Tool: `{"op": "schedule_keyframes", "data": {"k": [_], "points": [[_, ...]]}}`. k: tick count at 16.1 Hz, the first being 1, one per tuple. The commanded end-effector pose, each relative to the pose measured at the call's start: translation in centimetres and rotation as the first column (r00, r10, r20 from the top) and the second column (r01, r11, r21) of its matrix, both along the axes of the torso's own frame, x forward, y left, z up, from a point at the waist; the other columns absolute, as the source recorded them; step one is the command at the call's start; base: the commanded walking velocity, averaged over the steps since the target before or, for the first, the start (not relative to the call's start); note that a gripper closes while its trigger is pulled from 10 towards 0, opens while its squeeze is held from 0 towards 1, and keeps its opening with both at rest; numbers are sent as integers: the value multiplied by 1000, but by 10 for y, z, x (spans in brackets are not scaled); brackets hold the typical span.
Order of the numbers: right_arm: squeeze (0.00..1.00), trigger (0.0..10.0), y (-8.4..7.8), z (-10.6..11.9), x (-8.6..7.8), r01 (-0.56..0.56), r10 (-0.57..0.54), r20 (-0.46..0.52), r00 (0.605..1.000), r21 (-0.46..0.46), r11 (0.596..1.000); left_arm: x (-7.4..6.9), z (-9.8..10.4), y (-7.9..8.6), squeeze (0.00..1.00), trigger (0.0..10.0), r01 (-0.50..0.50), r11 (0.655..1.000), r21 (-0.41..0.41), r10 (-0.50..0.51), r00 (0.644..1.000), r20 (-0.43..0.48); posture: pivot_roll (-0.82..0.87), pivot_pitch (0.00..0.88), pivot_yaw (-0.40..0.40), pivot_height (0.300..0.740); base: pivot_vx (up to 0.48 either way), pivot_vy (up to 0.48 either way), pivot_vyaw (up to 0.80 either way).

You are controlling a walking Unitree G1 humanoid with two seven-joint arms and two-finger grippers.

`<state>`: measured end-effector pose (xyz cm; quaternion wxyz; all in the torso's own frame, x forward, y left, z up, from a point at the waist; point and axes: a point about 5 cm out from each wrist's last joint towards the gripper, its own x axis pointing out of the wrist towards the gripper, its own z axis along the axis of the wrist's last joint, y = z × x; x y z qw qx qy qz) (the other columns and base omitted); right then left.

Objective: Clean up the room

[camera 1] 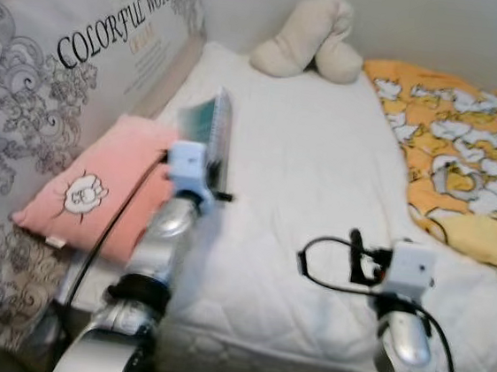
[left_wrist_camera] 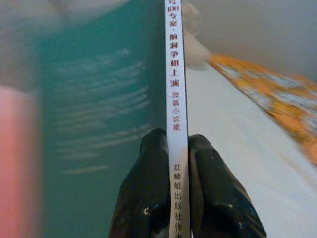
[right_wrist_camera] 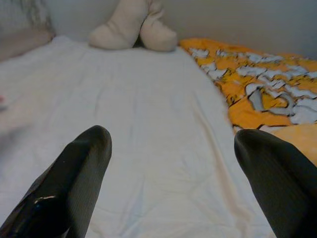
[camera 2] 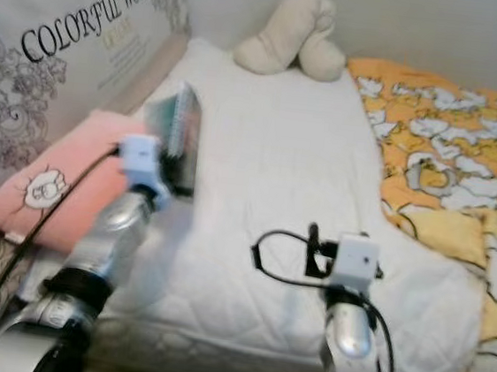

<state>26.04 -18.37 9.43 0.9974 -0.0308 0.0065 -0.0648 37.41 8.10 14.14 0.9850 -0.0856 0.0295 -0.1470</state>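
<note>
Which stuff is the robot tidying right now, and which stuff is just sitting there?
Being tidied:
- teal book, pinched at its spine by the left tool, held up over the bed
- right tool, open, holding nothing

Just sitting there:
- pink pillow
- cream plush toy
- orange blanket
- big patterned cushion
- white mattress

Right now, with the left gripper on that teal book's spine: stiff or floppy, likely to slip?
The book looks thin, probably a light paperback, so it may flex. The left gripper has its fingers pinching only the narrow spine, so the covers could fan open. The glossy spine may slip if swung fast.
</note>
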Motion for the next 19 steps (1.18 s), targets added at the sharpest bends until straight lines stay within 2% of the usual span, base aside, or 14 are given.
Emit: {"op": "schedule_keyframes", "data": {"k": [1, 3, 4, 5, 7, 8, 9, 10, 11, 12, 13, 16, 17, 19], "points": [[0, 10000, -6, 1, -4, 4, -4, -9, 1000, -24, 1000, 1, 23, -53, 0, 10000, 214, 975, -58, -212, 977, 36, -26, 0, -15, 740, 0, 0, 0], [0, 10000, -8, 3, -9, 13, -14, -9, 1000, -31, 999, -1, 28, -74, 0, 10000, 309, 943, -120, -310, 951, 11, -60, 0, -12, 740, 0, 0, 0], [0, 10000, -8, 4, -11, 17, -17, -10, 1000, -31, 999, -2, 29, -78, 0, 10000, 326, 935, -142, -328, 945, 7, -65, 0, -12, 740, 0, 0, 0], [0, 10000, -10, 2, -19, 15, -16, -30, 999, -39, 999, -4, 28, -91, 0, 10000, 364, 888, -282, -393, 918, -53, -104, 30, -26, 740, 0, 0, 0], [0, 10000, -10, 1, -28, -4, 1, -58, 998, -58, 998, -8, 12, -96, 0, 10000, 321, 850, -418, -416, 896, -157, -137, 49, -38, 740, 0, 0, 0], [0, 10000, -10, 2, -39, -33, 26, -83, 996, -85, 996, -16, -12, -95, 0, 10000, 245, 845, -475, -399, 881, -254, -178, 73, -58, 740, 0, 0, 0], [0, 10000, -13, 2, -48, -46, 35, -106, 994, -104, 994, -25, -36, -90, 0, 10000, 182, 871, -456, -360, 869, -340, -196, 83, -66, 740, 0, 0, 0], [0, 10000, -13, 2, -51, -46, 34, -113, 993, -107, 993, -27, -43, -88, 0, 10000, 163, 882, -443, -343, 866, -364, -208, 89, -70, 740, 0, 0, 0], [0, 10000, -15, 1, -56, -43, 28, -130, 991, -110, 993, -31, -58, -78, 0, 10000, 120, 918, -378, -286, 862, -419, -218, 95, -72, 740, 0, 0, 0], [0, 10000, -15, 1, -58, -42, 27, -133, 991, -111, 993, -32, -62, -75, 0, 10000, 114, 926, -359, -272, 861, -430, -222, 106, -72, 740, 0, 0, 0], [0, 10000, -15, 2, -60, -39, 23, -141, 990, -111, 993, -30, -64, -68, 0, 10000, 111, 946, -303, -239, 873, -426, -223, 112, -72, 740, 0, 0, 0], [0, 10000, -12, 1, -66, -46, 27, -169, 985, -110, 993, -16, -52, -49, 0, 10000, 61, 963, -264, -164, 907, -388, -215, 137, -78, 740, 0, 0, 0], [0, 10000, -12, 0, -67, -52, 32, -177, 984, -114, 992, -8, -45, -34, 0, 10000, 25, 984, -177, -87, 932, -352, -216, 144, -79, 740, 0, 0, 0], [0, 10000, -13, 0, -69, -55, 32, -187, 982, -119, 991, -1, -42, -16, 0, 10000, -17, 996, -92, -15, 943, -332, -221, 156, -85, 740, 0, 0, 0]]}}
